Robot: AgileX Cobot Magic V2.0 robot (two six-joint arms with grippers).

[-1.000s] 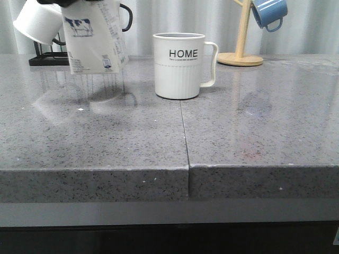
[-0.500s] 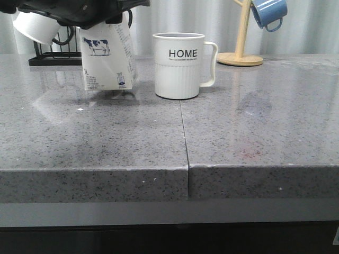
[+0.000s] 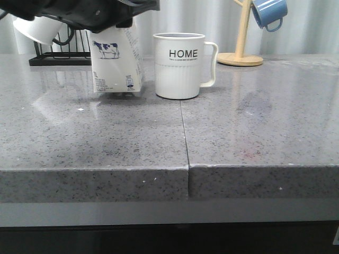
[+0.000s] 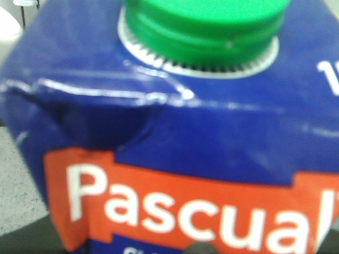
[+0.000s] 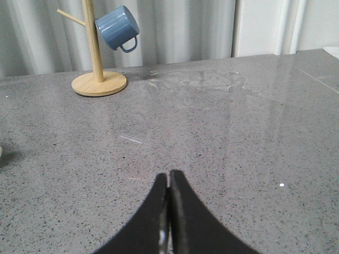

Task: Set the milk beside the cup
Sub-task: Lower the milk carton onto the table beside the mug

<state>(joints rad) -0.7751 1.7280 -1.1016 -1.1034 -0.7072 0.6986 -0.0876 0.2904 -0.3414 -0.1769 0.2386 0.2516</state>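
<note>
While left tool (image 3: 108, 24) grips one milk (image 3: 116, 66), one cup (image 3: 180, 66) beside

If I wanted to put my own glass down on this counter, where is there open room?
The wide grey stretch in front of the milk carton and the HOME cup, out to the counter's near edge, is bare. So is the patch right of the cup, in front of the wooden mug tree. The back left is crowded: carton, left hand, black rack.
</note>
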